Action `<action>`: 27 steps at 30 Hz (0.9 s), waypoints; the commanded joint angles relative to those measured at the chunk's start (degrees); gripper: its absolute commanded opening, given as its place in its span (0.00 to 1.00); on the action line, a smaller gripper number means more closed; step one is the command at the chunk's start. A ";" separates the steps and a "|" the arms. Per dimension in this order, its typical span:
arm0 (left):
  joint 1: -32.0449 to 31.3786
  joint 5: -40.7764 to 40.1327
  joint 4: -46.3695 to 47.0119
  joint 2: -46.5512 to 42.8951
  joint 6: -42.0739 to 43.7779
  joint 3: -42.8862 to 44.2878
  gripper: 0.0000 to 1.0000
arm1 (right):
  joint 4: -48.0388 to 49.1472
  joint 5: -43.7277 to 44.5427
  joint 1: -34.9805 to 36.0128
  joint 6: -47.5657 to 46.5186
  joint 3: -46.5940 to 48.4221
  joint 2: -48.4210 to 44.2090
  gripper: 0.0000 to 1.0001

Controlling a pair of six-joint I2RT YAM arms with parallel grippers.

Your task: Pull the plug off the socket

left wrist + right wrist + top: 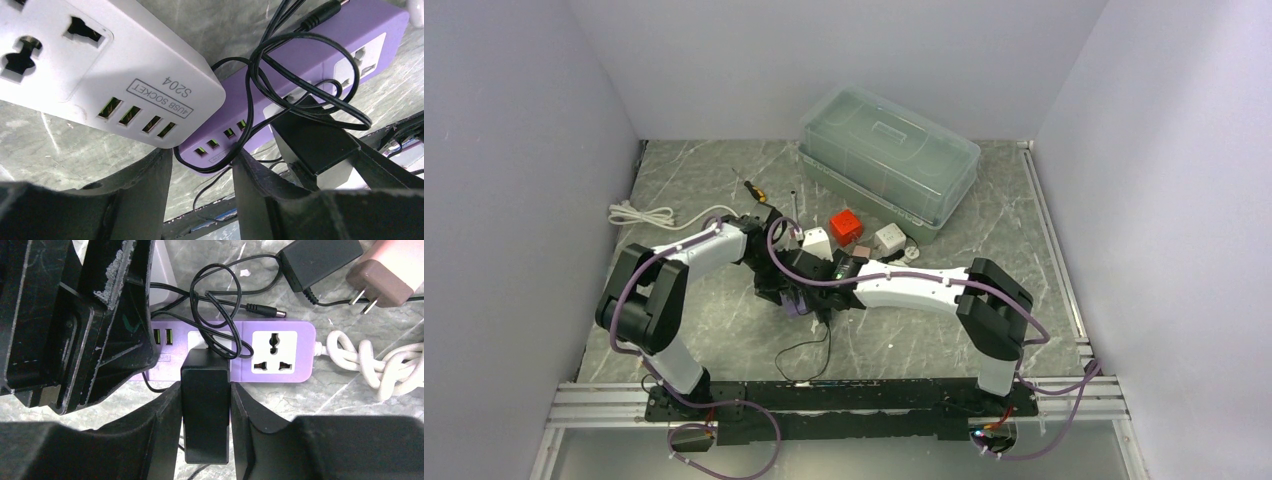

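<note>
Right pincer (205,390): pinching the black plug (205,415), one finger flat against each side of its body. The plug sits in the middle socket of the purple power strip (305,352), standing up off its face, fully seated as far as I can see.

Left pincer (202,160): fingers spread, straddling the strip's USB end. Cannot tell whether they actually press on the casing.

The strip lies flat on the worktop (350,395). Its socket next to the plug, toward the cord end, has nothing in it.

A barrel jack (265,311) lies along the strip's far edge, and its thin cable loops across the strip's face just beside the plug.

White knotted cord (370,360) leaves the strip's end opposite the USB ports.

White power strip (100,65), labelled "4USB SOCKET S204", sits just beside the purple strip's USB end, corner close to it.

Loose black adapter (320,260) and pink plug (385,275) lie beyond the strip's far edge, apart from it.
</note>
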 commanded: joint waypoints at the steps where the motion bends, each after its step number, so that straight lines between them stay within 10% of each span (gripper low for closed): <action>1: -1.13 -1.50 -0.02 1.85 -0.45 1.97 0.49 | -0.91 0.18 -0.23 2.46 1.41 0.10 0.36; 27: -3.60 -5.81 -1.01 3.94 -0.07 3.29 0.44 | 0.01 3.26 0.84 5.70 -0.05 -2.69 0.20</action>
